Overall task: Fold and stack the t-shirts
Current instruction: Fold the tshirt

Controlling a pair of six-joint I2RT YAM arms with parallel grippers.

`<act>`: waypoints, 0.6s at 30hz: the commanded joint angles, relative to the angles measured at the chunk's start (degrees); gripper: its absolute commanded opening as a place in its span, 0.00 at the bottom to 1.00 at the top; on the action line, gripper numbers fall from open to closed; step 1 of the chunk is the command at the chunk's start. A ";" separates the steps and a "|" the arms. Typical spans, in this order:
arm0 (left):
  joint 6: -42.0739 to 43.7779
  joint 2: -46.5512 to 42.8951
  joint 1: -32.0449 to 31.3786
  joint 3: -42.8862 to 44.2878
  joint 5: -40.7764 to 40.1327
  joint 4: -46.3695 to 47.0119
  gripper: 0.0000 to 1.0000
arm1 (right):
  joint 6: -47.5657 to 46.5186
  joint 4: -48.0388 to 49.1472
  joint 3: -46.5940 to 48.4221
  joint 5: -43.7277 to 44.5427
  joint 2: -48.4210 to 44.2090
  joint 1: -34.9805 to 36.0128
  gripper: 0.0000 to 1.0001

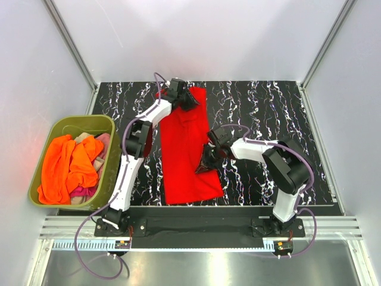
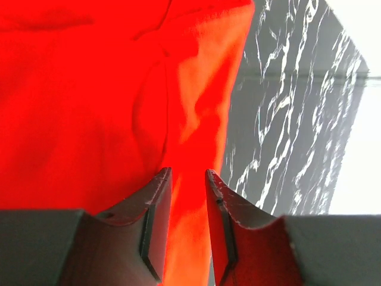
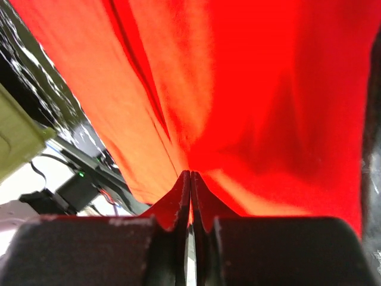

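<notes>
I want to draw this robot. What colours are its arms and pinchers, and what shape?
The left arm and right arm are white tubes with chunky black joints. Thin purple cables loop around them. The left gripper and right gripper have dark grey fingers, shaped like wedges that narrow to the tips.

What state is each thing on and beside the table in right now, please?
Bright red cloth t-shirt: spread lengthwise on the black marbled table, right edge pinched.
Left end effector: open, over red cloth at the shirt's far end.
Right end effector: shut on the shirt's right edge.
Olive-green plastic tub: holding crumpled orange shirt, magenta shirt and beige shirt.
</notes>
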 commanded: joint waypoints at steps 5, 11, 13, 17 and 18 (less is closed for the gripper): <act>12.44 -22.00 0.21 -12.11 -6.96 -4.64 0.34 | -9.96 -10.70 1.94 0.21 -8.15 0.06 0.20; 10.17 -22.54 0.21 -23.11 -10.76 -1.83 0.26 | -9.88 -10.81 2.12 -1.90 -8.60 0.06 0.17; 8.85 -20.00 0.21 -23.12 -10.84 0.37 0.22 | -9.79 -10.72 2.99 -2.34 -7.99 0.06 0.00; 6.30 -14.99 0.91 -20.49 -10.67 2.92 0.18 | -9.79 -10.28 4.58 -2.87 -4.92 0.06 0.00; 5.25 -13.93 1.08 -18.74 -10.49 2.92 0.18 | -9.36 -9.93 5.01 -2.96 -4.30 0.14 0.00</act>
